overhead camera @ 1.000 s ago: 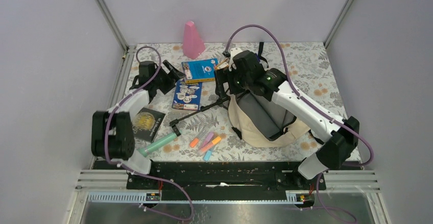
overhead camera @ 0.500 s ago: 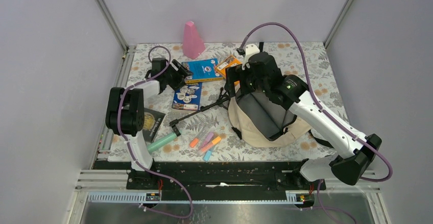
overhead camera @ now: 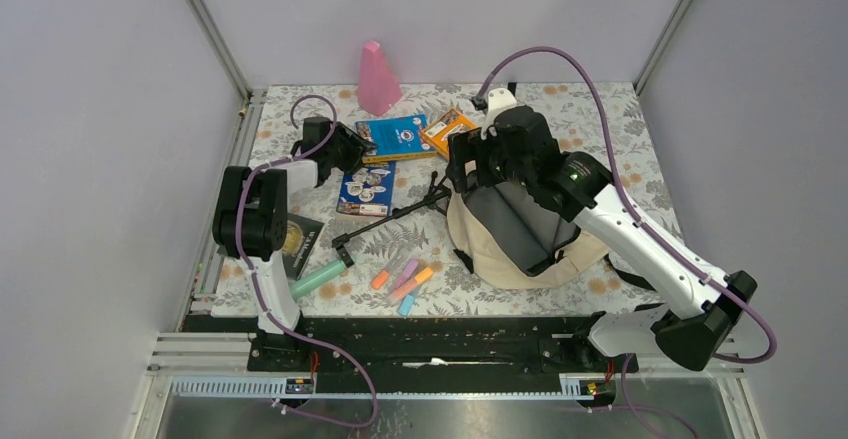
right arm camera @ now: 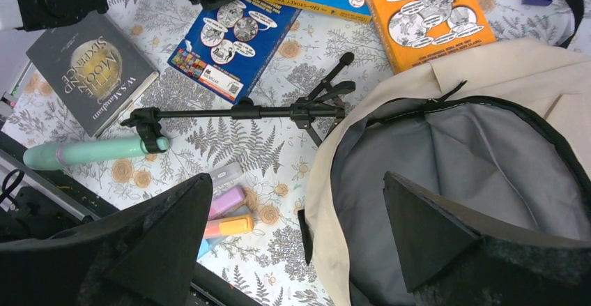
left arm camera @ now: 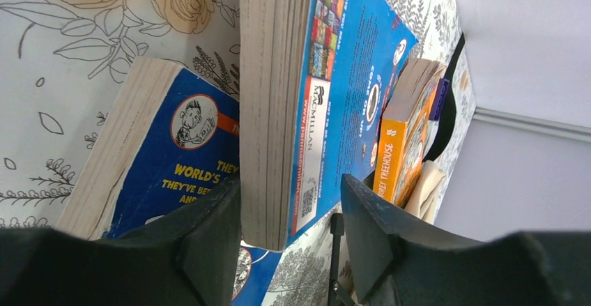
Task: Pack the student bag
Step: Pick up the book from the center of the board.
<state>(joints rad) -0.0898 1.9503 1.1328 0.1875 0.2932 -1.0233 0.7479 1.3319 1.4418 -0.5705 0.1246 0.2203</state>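
Observation:
The student bag (overhead camera: 520,249), beige with a grey lining, lies open at the table's right (right arm camera: 474,159). My right gripper (overhead camera: 462,164) hovers open over its left rim (right arm camera: 296,179), holding nothing. A light-blue book (overhead camera: 395,137) lies at the back. My left gripper (overhead camera: 350,144) straddles that book's near corner (left arm camera: 289,229). One finger touches the page edge (left arm camera: 272,111). A gap remains between the other finger and the blue cover (left arm camera: 348,76). A darker blue book (overhead camera: 365,187) and an orange book (overhead camera: 447,129) lie beside it.
A black folding tripod (overhead camera: 395,217) lies between the books and the bag. A mint tube (overhead camera: 318,279), several highlighters (overhead camera: 405,281) and a dark grey book (overhead camera: 290,242) sit near the front. A pink cone (overhead camera: 377,79) stands at the back wall.
My left arm has reached toward the back to the light-blue book and its jaws have narrowed around the corner. My right arm has shifted a little right over the bag.

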